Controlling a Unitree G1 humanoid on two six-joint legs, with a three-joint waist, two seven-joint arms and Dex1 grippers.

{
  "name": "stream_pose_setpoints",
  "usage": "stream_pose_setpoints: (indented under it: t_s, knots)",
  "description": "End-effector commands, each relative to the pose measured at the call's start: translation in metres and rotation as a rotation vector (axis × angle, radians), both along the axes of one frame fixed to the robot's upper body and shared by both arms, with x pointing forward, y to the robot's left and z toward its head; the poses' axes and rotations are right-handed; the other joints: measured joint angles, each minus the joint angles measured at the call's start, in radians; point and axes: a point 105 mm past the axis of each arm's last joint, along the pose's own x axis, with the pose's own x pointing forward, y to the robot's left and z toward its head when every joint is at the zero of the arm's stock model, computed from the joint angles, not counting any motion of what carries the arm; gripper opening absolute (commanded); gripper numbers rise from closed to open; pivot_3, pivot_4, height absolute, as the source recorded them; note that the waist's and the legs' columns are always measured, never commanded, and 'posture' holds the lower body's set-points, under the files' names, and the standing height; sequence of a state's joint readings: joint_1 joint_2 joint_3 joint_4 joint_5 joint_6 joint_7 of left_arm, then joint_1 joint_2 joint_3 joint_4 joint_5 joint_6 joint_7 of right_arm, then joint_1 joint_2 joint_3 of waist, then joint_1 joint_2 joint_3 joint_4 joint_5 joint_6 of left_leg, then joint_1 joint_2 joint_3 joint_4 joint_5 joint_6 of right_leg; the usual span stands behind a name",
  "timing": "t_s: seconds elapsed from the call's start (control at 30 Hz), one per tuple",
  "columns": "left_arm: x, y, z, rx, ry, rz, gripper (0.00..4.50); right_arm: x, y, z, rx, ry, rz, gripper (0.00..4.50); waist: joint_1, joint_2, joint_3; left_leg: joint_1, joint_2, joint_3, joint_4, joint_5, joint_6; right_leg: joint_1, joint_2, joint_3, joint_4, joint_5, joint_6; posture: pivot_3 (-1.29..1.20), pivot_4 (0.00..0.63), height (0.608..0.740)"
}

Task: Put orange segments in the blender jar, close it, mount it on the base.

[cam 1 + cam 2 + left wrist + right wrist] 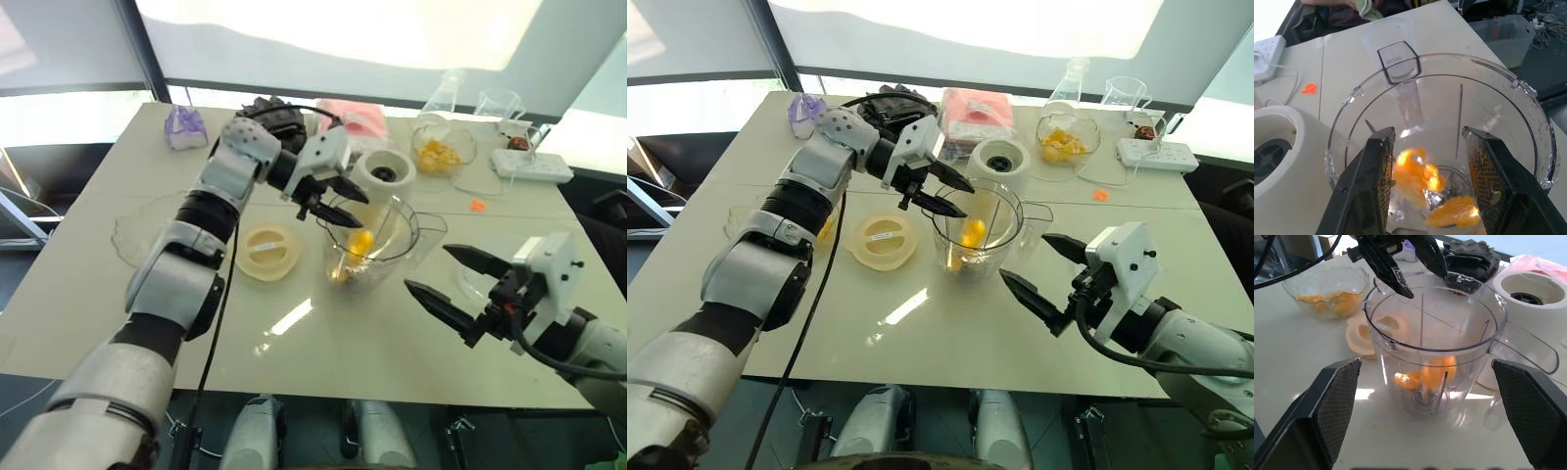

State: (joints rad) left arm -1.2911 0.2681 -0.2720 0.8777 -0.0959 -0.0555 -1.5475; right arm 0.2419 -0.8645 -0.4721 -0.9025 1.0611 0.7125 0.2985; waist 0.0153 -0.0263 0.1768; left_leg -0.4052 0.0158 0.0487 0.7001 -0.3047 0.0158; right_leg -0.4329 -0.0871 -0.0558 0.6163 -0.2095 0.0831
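While scanning from the left: shallow glass bowl (pixel 1327 291) with orange fruit at the counter's left side, then the flat cream lid (pixel 883 240) lying just beside the blender jar (pixel 975 235). Sitting upright mid-counter, that jar, rim wide open, handle toward the right arm's side.

Left tool (pixel 942 194) parked right over the jar's rim, tips angled down into the mouth, jaws parted, nothing pinched between them. Straight down from those tips: orange segments (pixel 1422 178) at the narrow bladed bottom, a few glossy chunks, one looking mid-drop and blurred. So, jar's long axis vertical, tool directly above it, clearly the nearer arm. Looks like a drop just being made, loading step probably not finished.

Just behind the jar, nearly touching: the base (pixel 998 161), cream, dark socket up. Further right and back, a second glass bowl (pixel 1065 145) holding more yellow chunks, a clear beaker (pixel 1127 96), a white power strip (pixel 1157 155), one stray orange bit (pixel 1101 195) on the counter.

Right tool (pixel 1039 276) hanging low near the counter's front right, gaping wide, empty, aimed at the jar but well apart from it.

Pale, glossy counter (pixel 921 323) with glare streaks, fairly roomy in front. Bright windows behind. Could get slippery with juice, guessing here.
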Motion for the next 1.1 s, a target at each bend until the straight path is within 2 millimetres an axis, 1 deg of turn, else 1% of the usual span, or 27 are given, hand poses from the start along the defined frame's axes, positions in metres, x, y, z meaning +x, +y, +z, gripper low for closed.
stream_pose_setpoints:
  t_s: [0.03, 0.13, 0.23, 0.3, 0.33, 0.4, 0.43, 0.5, 0.53, 0.6, 0.67, 0.73, 0.8, 0.87, 0.97, 1.03, 1.1]
  knots:
    - [-0.005, -0.007, 0.031, -0.071, -0.076, -0.033, 2.27, 0.0, 0.002, 0.006, -0.007, -0.032, 0.012, 4.5, 0.001, 0.0, 0.0, 0.0, 0.0, 0.0, 0.0, 0.0, 0.0, 0.0, 0.0, 0.0, 0.0, 0.0, 0.0, 0.0, 0.15, 0.74]
    - [-0.001, -0.004, 0.046, -0.179, -0.012, 0.015, 2.27, -0.001, -0.001, 0.004, -0.007, -0.035, -0.008, 4.5, 0.0, 0.0, 0.0, 0.0, 0.0, 0.0, 0.0, 0.0, 0.0, 0.0, 0.0, 0.0, 0.0, 0.001, 0.001, 0.0, 0.15, 0.74]
    - [-0.003, 0.004, 0.063, -0.292, 0.082, 0.041, 2.27, 0.0, -0.009, 0.001, -0.006, -0.041, -0.062, 4.5, 0.0, 0.0, 0.0, 0.0, 0.0, 0.0, 0.0, 0.0, 0.0, 0.0, 0.0, 0.0, 0.0, 0.002, 0.003, 0.0, 0.15, 0.74]
    - [-0.006, 0.012, 0.078, -0.392, 0.155, 0.071, 2.27, 0.001, -0.02, -0.003, 0.004, -0.05, -0.127, 4.5, 0.0, 0.0, 0.0, 0.0, 0.0, 0.0, 0.0, 0.0, 0.0, 0.0, 0.0, 0.0, 0.0, 0.002, 0.003, 0.0, 0.15, 0.74]
    - [-0.007, 0.014, 0.081, -0.419, 0.176, 0.082, 2.27, 0.001, -0.024, -0.005, 0.006, -0.053, -0.147, 4.5, -0.001, 0.0, 0.0, 0.0, 0.0, -0.001, 0.0, 0.0, 0.0, 0.0, 0.0, 0.0, 0.0, 0.002, 0.003, 0.0, 0.15, 0.74]
    - [-0.02, 0.028, 0.088, -0.512, 0.252, 0.112, 2.27, 0.001, -0.042, -0.014, 0.009, -0.062, -0.252, 4.5, -0.003, 0.002, -0.001, 0.0, 0.001, -0.001, -0.001, 0.0, 0.0, 0.0, 0.0, 0.0, 0.0, 0.002, 0.003, 0.0, 0.15, 0.74]
    - [-0.033, 0.034, 0.085, -0.525, 0.258, 0.102, 2.27, 0.0, -0.051, -0.018, 0.013, -0.071, -0.309, 4.5, -0.004, 0.004, -0.002, 0.001, 0.002, -0.001, -0.001, 0.0, 0.0, 0.0, 0.0, 0.0, 0.001, 0.002, 0.004, 0.0, 0.15, 0.74]
    - [-0.053, 0.037, 0.078, -0.524, 0.276, 0.097, 2.27, -0.003, -0.065, -0.023, 0.021, -0.084, -0.385, 4.5, -0.005, 0.006, -0.004, 0.002, 0.002, 0.0, -0.001, 0.0, 0.0, 0.0, 0.0, 0.002, 0.002, 0.001, 0.004, 0.0, 0.15, 0.74]
    - [-0.059, 0.036, 0.076, -0.521, 0.29, 0.103, 2.27, -0.005, -0.071, -0.025, 0.023, -0.089, -0.411, 4.5, -0.003, 0.007, -0.003, 0.003, 0.002, 0.0, -0.001, 0.0, 0.0, 0.001, 0.0, 0.002, 0.003, 0.001, 0.005, 0.0, 0.15, 0.74]
    - [-0.074, 0.039, 0.06, -0.501, 0.318, 0.126, 2.27, -0.011, -0.085, -0.038, 0.007, -0.083, -0.508, 4.5, 0.0, 0.007, -0.003, 0.004, 0.002, -0.001, -0.001, 0.0, -0.001, 0.001, 0.0, 0.002, 0.004, 0.001, 0.004, 0.0, 0.15, 0.74]
    - [-0.082, 0.041, 0.05, -0.493, 0.333, 0.144, 2.27, -0.017, -0.089, -0.046, 0.009, -0.072, -0.544, 4.5, 0.001, 0.008, -0.003, 0.007, 0.002, -0.001, -0.001, 0.001, -0.002, 0.005, 0.0, 0.002, 0.003, -0.001, 0.0, 0.0, 0.15, 0.74]
    - [-0.085, 0.043, 0.044, -0.486, 0.345, 0.159, 2.27, -0.018, -0.091, -0.049, 0.005, -0.082, -0.576, 4.5, -0.002, 0.009, -0.003, 0.013, 0.002, -0.001, -0.001, 0.001, -0.002, 0.01, 0.0, 0.002, 0.002, -0.002, 0.0, 0.0, 0.15, 0.74]
    - [-0.088, 0.043, 0.038, -0.474, 0.367, 0.168, 2.27, -0.02, -0.1, -0.05, 0.003, -0.096, -0.632, 4.5, -0.004, 0.009, -0.003, 0.013, 0.002, 0.0, -0.001, 0.001, -0.002, 0.01, 0.0, 0.003, 0.001, -0.002, 0.0, 0.0, 0.15, 0.74]
    - [-0.086, 0.049, 0.021, -0.43, 0.38, 0.198, 2.27, -0.018, -0.116, -0.055, -0.016, -0.118, -0.746, 4.5, -0.007, 0.012, -0.005, 0.014, 0.001, 0.0, -0.001, 0.001, -0.002, 0.01, 0.0, 0.004, 0.001, -0.002, 0.0, 0.0, 0.15, 0.74]
    - [-0.074, 0.057, -0.007, -0.355, 0.327, 0.282, 2.27, -0.01, -0.133, -0.061, -0.035, -0.139, -0.853, 4.5, -0.01, 0.015, -0.007, 0.016, 0.001, 0.0, -0.001, 0.001, -0.002, 0.009, 0.002, 0.006, 0.002, -0.001, -0.001, 0.0, 0.15, 0.74]
    - [-0.07, 0.059, -0.017, -0.345, 0.332, 0.302, 2.27, -0.003, -0.143, -0.066, -0.053, -0.144, -0.901, 4.5, -0.007, 0.015, -0.006, 0.016, 0.001, 0.0, -0.001, 0.001, -0.002, 0.008, 0.004, 0.008, 0.002, -0.001, -0.002, 0.0, 0.15, 0.74]
    - [-0.071, 0.059, -0.021, -0.342, 0.344, 0.297, 2.27, 0.006, -0.154, -0.073, -0.062, -0.138, -0.952, 4.5, -0.005, 0.015, -0.006, 0.014, 0.001, 0.0, -0.001, 0.001, -0.002, 0.007, 0.005, 0.009, 0.002, 0.001, -0.006, 0.0, 0.15, 0.74]
